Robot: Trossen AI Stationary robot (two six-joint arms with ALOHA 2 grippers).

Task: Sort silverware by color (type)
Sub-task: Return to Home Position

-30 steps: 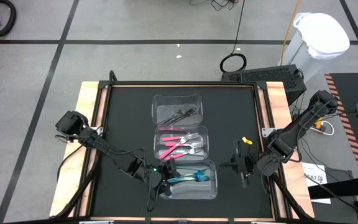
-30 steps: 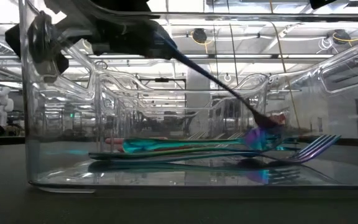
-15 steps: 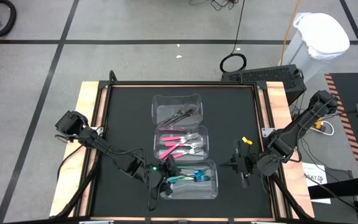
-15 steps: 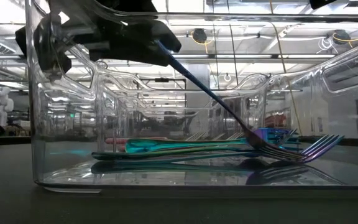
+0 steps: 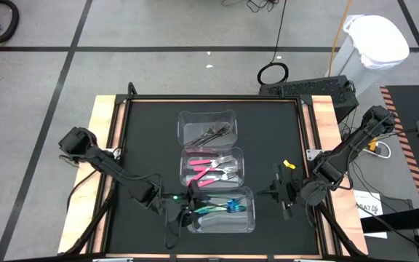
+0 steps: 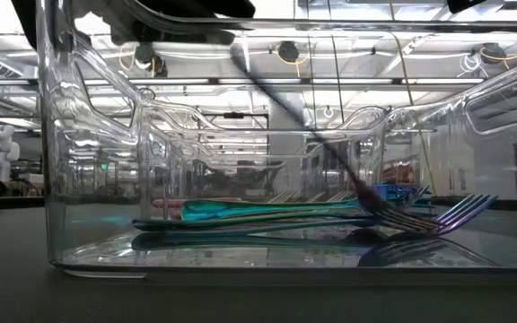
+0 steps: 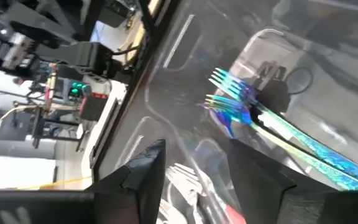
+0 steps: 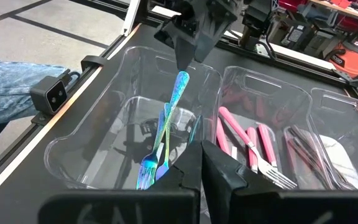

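Three clear containers stand in a row from far to near on the black table. The far one holds dark grey forks (image 5: 211, 132), the middle one pink-handled forks (image 5: 213, 172), and the near one (image 5: 247, 218) blue-teal forks (image 5: 222, 208). One blue fork (image 8: 169, 118) slants up from that pile. Its tines (image 6: 393, 215) rest on the other forks, and its handle end (image 8: 181, 78) is in the air. My left gripper (image 8: 188, 57) hangs open just above that handle end, at the near container's left end (image 5: 182, 212). My right gripper (image 5: 282, 192) waits shut to the right of the containers.
The container walls (image 6: 48, 179) rise around the forks. A small yellow piece (image 5: 289, 165) lies near my right gripper. A wooden rim (image 5: 102, 145) frames the table. A person's leg in jeans (image 8: 11, 81) shows beyond the table's edge.
My left gripper has opened and let go of the blue fork, then risen just above its handle. The fork's tines have come down onto the other blue forks in the near container, while its handle still slants up.
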